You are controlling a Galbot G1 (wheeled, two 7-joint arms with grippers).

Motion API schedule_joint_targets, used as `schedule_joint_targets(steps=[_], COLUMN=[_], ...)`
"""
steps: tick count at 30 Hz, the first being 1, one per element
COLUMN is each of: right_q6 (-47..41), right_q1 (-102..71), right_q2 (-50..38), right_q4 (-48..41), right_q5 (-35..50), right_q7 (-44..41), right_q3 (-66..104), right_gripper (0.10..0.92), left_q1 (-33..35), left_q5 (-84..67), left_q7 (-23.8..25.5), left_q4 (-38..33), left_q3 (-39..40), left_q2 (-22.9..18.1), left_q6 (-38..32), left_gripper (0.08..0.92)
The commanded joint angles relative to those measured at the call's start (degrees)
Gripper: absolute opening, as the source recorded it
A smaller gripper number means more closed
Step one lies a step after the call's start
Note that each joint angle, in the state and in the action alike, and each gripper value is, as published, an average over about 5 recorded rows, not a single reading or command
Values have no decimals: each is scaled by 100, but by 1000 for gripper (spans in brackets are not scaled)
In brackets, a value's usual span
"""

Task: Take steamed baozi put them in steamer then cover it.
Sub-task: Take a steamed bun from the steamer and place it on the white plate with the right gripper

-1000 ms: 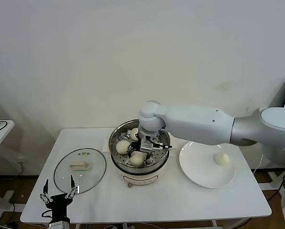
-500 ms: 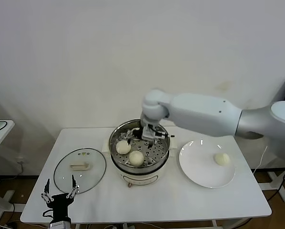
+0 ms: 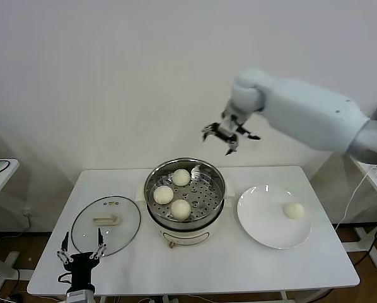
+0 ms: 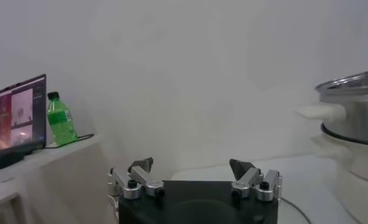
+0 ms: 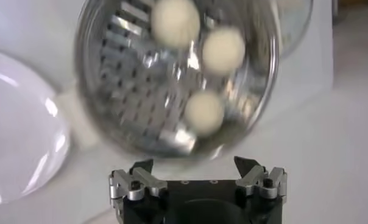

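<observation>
The steel steamer (image 3: 152, 187) stands mid-table on its white base and holds three baozi (image 3: 181, 177) (image 3: 163, 194) (image 3: 180, 209) on the perforated tray. A fourth baozi (image 3: 294, 210) lies on the white plate (image 3: 264, 227) to the right. High above the steamer's back right, my right gripper (image 3: 229, 136) hangs open and empty; its wrist view looks down on the steamer (image 5: 111, 109) and the three baozi (image 5: 203, 111). The glass cover (image 3: 106, 225) lies flat on the table at the left. By the table's front left edge my left gripper (image 3: 82, 251) waits, open.
A white wall stands close behind the table. In the left wrist view a green bottle (image 4: 60, 119) and a screen (image 4: 16, 119) sit on a side surface, with the steamer's handle (image 4: 321, 111) off to one side.
My right gripper has risen out of the steamer, up and to the right, leaving a third baozi on the tray. The left arm has stayed put.
</observation>
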Motion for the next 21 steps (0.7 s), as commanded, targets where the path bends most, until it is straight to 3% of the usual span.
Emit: schedule_joint_targets(steps=[1,9,21], right_q6=[-877,-1119,-1151], right_q1=[0,-1244,-2831], right_q2=[-1641,-2622,-2432], right_q4=[91,234,-450], right_q5=[725,598,-338], right_q7=[-433,-535,-140], right_q3=[-816,-356,1206], right_gripper=[823,823,823], left_q1=[-31,-61,-46], left_q5=[-1,28,65], left_q7=[9,5,0], left_q4=[34,87,48], left_q3=[70,124,142], left_q2=[115,91,37], left_q6=[8,3,7], left_gripper=[823,823,823])
